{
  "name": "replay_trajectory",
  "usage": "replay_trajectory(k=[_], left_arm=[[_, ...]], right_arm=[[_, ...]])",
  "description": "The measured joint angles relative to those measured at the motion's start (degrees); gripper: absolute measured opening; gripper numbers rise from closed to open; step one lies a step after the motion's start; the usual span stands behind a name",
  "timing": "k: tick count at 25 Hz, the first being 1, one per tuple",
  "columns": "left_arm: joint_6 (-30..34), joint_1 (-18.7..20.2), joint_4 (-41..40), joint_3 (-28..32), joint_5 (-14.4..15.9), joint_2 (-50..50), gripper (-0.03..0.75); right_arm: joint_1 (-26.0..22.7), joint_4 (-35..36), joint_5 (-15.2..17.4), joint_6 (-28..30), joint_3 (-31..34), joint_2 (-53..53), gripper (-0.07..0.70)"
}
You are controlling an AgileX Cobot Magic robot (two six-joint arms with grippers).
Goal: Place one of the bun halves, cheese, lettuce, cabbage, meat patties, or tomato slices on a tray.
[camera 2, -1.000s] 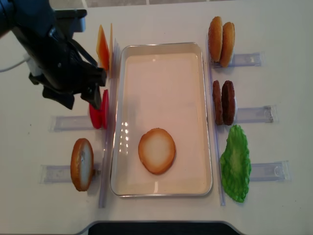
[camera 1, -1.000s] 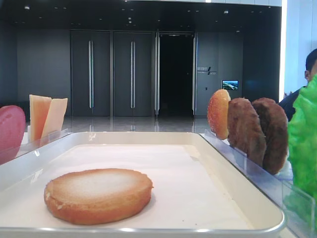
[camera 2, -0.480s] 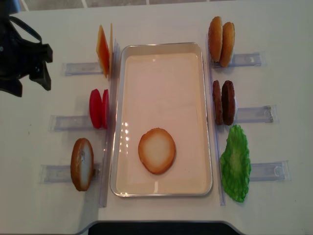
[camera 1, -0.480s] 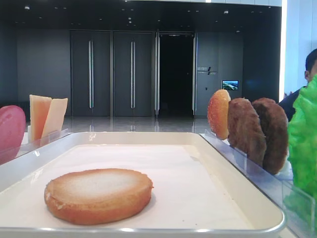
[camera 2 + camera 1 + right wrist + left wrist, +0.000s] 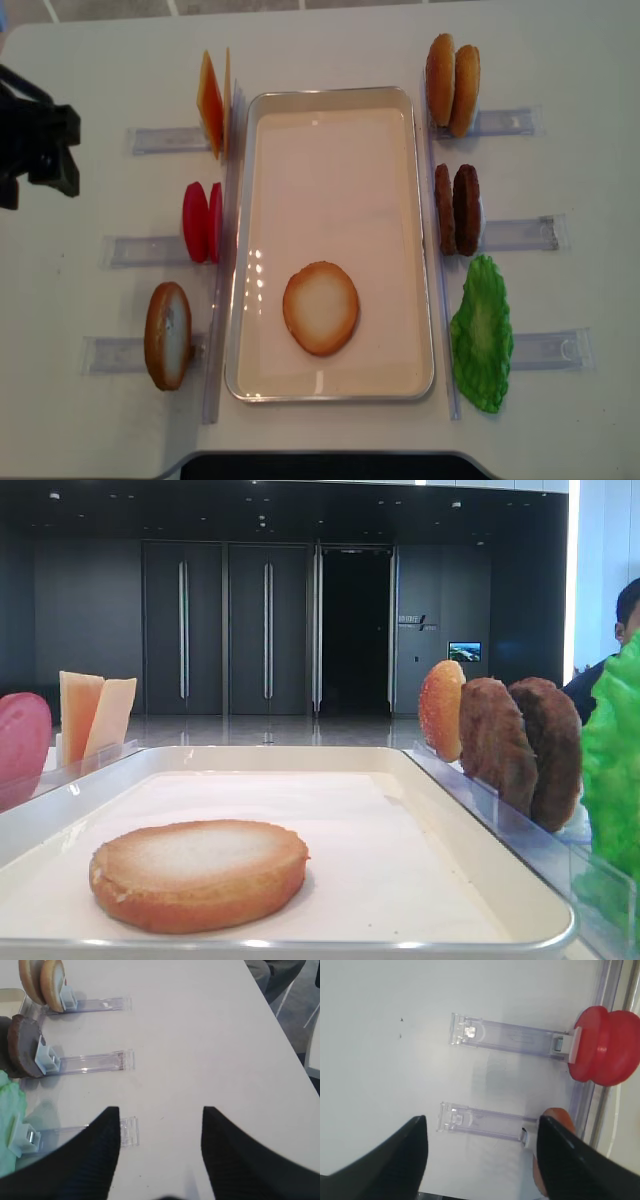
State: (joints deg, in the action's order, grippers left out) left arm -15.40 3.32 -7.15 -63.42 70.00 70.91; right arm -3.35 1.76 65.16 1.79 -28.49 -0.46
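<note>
One bun half (image 5: 320, 308) (image 5: 198, 872) lies flat on the paper-lined tray (image 5: 330, 180) (image 5: 300, 795). Another bun half (image 5: 168, 335) (image 5: 555, 1119) stands in a holder to the tray's left. Cheese (image 5: 212, 103) and tomato slices (image 5: 202, 222) (image 5: 605, 1052) stand on that left side too. Meat patties (image 5: 457, 209) (image 5: 22, 1045) and lettuce (image 5: 482, 333) (image 5: 10, 1110) are on the right. No cabbage is in view. My left gripper (image 5: 40, 150) (image 5: 481, 1120) is open and empty at the table's left edge. My right gripper (image 5: 160, 1110) is open and empty over bare table beside the lettuce holder.
Two orange domed buns (image 5: 452, 70) (image 5: 45, 980) stand at the back right. Clear plastic holders (image 5: 515, 234) (image 5: 485, 1122) jut outward from both long sides of the tray. The table's right edge (image 5: 285, 1045) runs near my right gripper. A seated person (image 5: 625, 630) is beyond it.
My left arm has drawn back from over the tomato and cheese holders to the table's left edge. The bun half on the tray has stayed put.
</note>
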Motion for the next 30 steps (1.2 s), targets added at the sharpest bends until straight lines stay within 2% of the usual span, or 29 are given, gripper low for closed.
replay_trajectory(k=[13, 20, 28, 30], left_arm=[[0.0, 0.0, 0.0, 16.6, 1.2, -32.7, 0.506], [0.8, 0.0, 0.0, 20.1, 1.7, -49.6, 0.5], [8.1, 0.0, 1.5, 24.1, 2.1, -66.4, 0.435], [10.7, 0.0, 3.6, 26.6, 0.8, -69.1, 0.414]], right_arm=[[0.0, 0.0, 0.0, 0.0, 0.0, 0.0, 0.383], [0.0, 0.0, 0.0, 0.0, 0.0, 0.0, 0.383], [0.0, 0.0, 0.0, 0.0, 0.0, 0.0, 0.383], [0.0, 0.0, 0.0, 0.0, 0.0, 0.0, 0.383]])
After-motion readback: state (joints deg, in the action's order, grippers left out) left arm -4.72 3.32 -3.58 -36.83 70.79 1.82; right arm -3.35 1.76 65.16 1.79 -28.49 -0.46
